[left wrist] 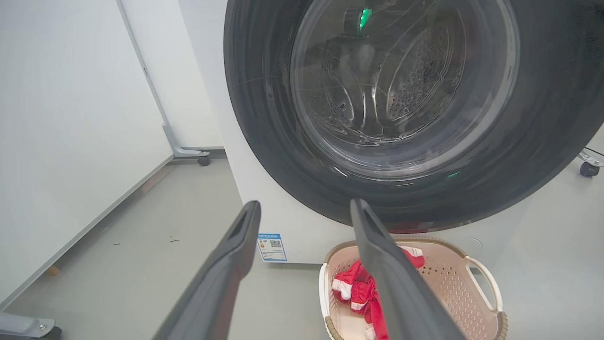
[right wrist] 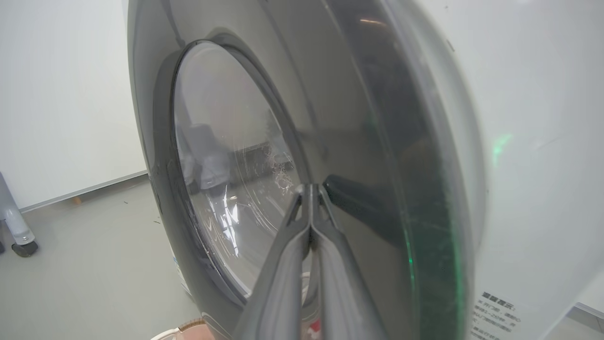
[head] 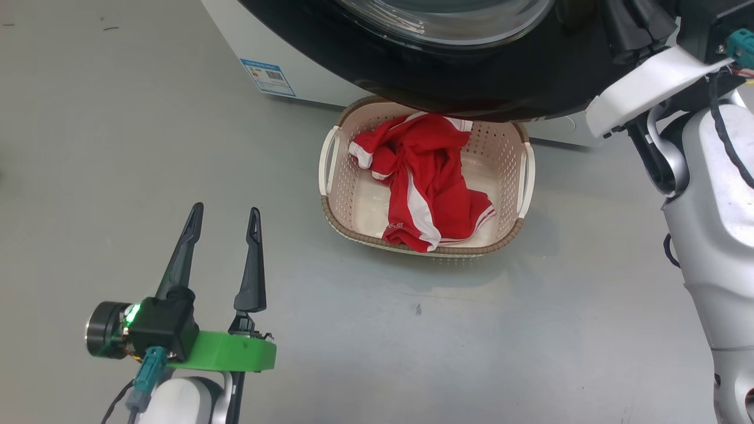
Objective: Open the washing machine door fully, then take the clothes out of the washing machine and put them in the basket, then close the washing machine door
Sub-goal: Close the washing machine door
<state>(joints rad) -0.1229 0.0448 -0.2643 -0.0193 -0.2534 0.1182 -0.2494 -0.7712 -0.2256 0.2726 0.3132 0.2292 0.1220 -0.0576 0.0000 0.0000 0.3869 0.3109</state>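
The washing machine door (head: 471, 76), round and glossy black with a clear glass bowl, lies against or nearly against the white washing machine (left wrist: 283, 222); the steel drum shows through the glass. My right gripper (right wrist: 310, 188) is shut, with nothing between its fingers, and its tips touch the door (right wrist: 358, 118) on the black face beside the glass. Red clothes (head: 424, 171) with white stripes lie in the cream basket (head: 424, 250) on the floor under the door's lower edge. My left gripper (head: 226, 208) stands open and empty, to the left of the basket (left wrist: 443, 283), and points at the door (left wrist: 264, 118).
Grey floor (head: 412, 341) spreads in front of the machine and to its left. A white panel wall (left wrist: 71, 118) on casters (left wrist: 204, 160) stands left of the machine. My right arm (head: 648, 82) reaches up along the right side. A blue label (head: 268, 76) marks the machine's lower front.
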